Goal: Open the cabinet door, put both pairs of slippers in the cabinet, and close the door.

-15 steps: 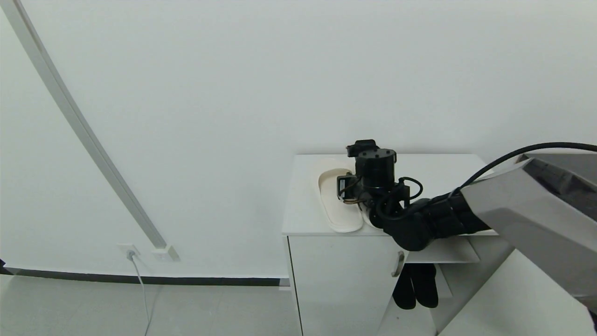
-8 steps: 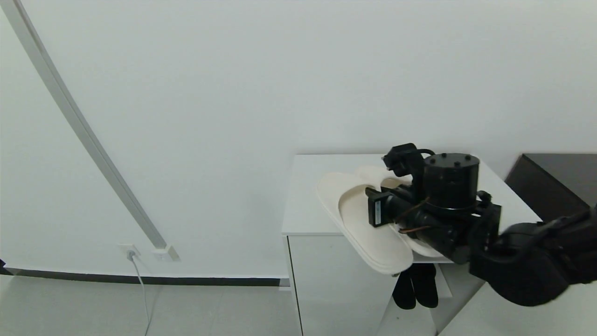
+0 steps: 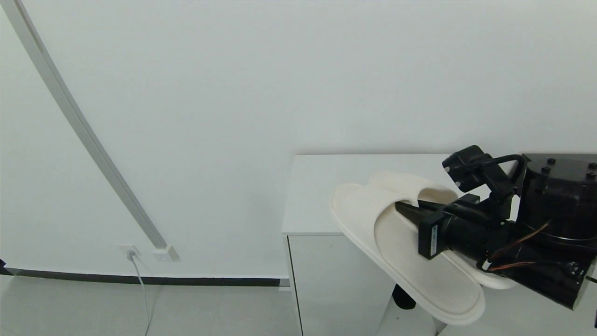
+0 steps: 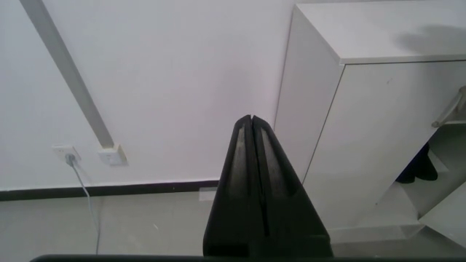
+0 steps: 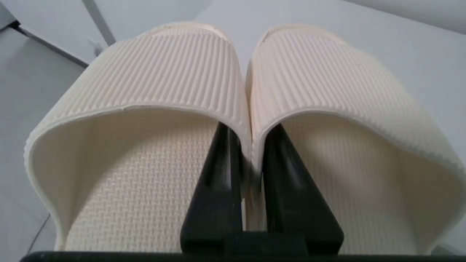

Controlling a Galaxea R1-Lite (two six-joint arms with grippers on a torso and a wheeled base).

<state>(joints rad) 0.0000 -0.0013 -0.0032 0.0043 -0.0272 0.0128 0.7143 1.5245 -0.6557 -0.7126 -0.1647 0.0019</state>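
A pair of white slippers (image 3: 410, 252) hangs in the air in front of the white cabinet (image 3: 326, 196), tilted, toes toward the wall. My right gripper (image 3: 411, 210) is shut on the pair, its fingers (image 5: 226, 164) pinching the two inner strap edges together between the left slipper (image 5: 160, 102) and the right slipper (image 5: 342, 102). A pair of black slippers (image 4: 422, 164) stands inside the cabinet (image 4: 378, 138) on its open right side; their tip (image 3: 403, 298) peeks out below the white pair. My left gripper (image 4: 253, 167) is shut and empty, low and left of the cabinet.
The cabinet's left door (image 3: 336, 280) is closed, with a handle (image 4: 453, 116) at its edge. A grey conduit (image 3: 84, 130) runs slantwise down the wall to an outlet (image 3: 128, 251) with a cable. Open floor (image 3: 140, 308) lies left of the cabinet.
My right gripper has lifted the white slippers off the cabinet top and carried them right and nearer the camera. The left arm shows no change.
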